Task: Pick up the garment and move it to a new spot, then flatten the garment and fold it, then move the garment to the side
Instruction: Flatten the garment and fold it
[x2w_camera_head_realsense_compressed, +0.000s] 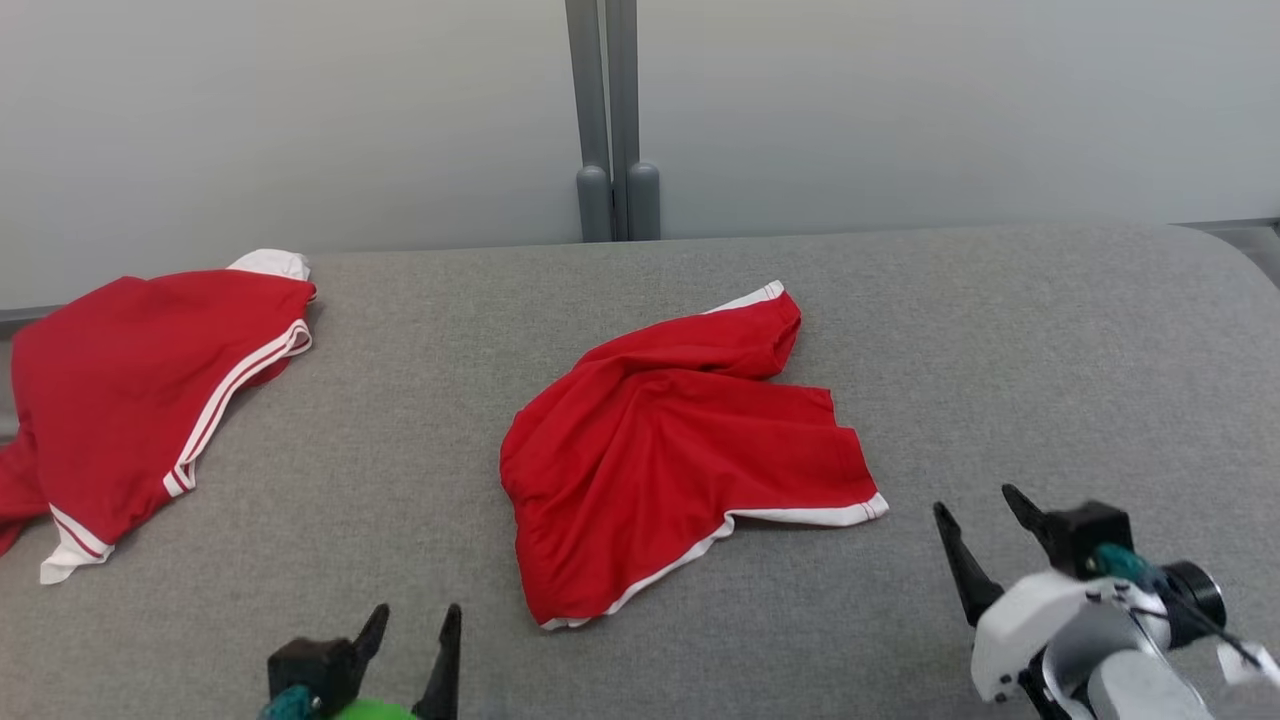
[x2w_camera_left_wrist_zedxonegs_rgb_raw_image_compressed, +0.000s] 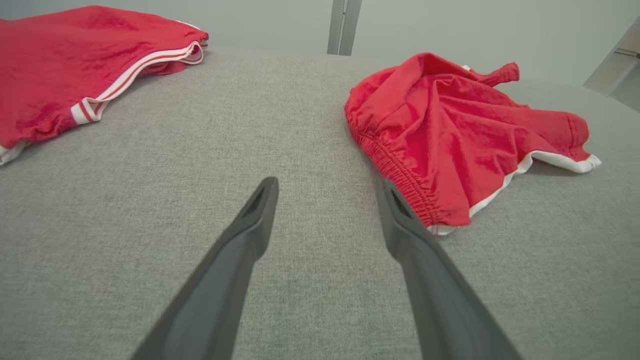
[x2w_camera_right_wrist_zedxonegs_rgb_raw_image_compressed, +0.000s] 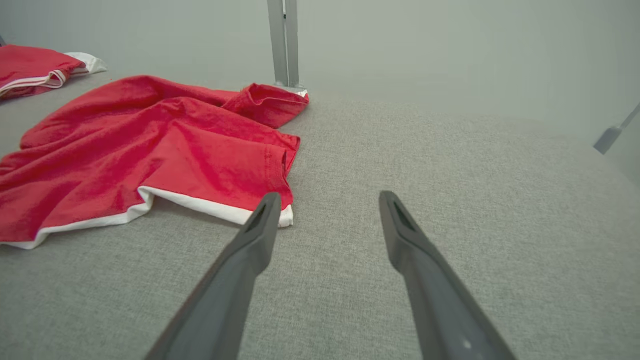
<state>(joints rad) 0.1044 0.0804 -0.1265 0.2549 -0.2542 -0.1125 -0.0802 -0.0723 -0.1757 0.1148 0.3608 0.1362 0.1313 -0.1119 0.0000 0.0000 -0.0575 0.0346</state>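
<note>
Red shorts (x2w_camera_head_realsense_compressed: 680, 450) lie crumpled on the tabletop (x2w_camera_head_realsense_compressed: 1000, 350) between the left fingers (x2w_camera_head_realsense_compressed: 446, 645) and right fingers (x2w_camera_head_realsense_compressed: 960, 562), both spread wide, empty.

The robot's left jaws stood spread wide at lower left, long dark fingers (x2w_camera_head_realsense_compressed: 443, 665) pointing up; the right jaws, on a white wrist (x2w_camera_head_realsense_compressed: 1030, 615), gaped likewise, leaning left.

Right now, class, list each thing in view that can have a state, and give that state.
Middle red shorts: crumpled, not folded, untouched.
Left red garment: rumpled, untouched.
Left gripper: jaws open, empty.
Right gripper: jaws open, empty.
</note>
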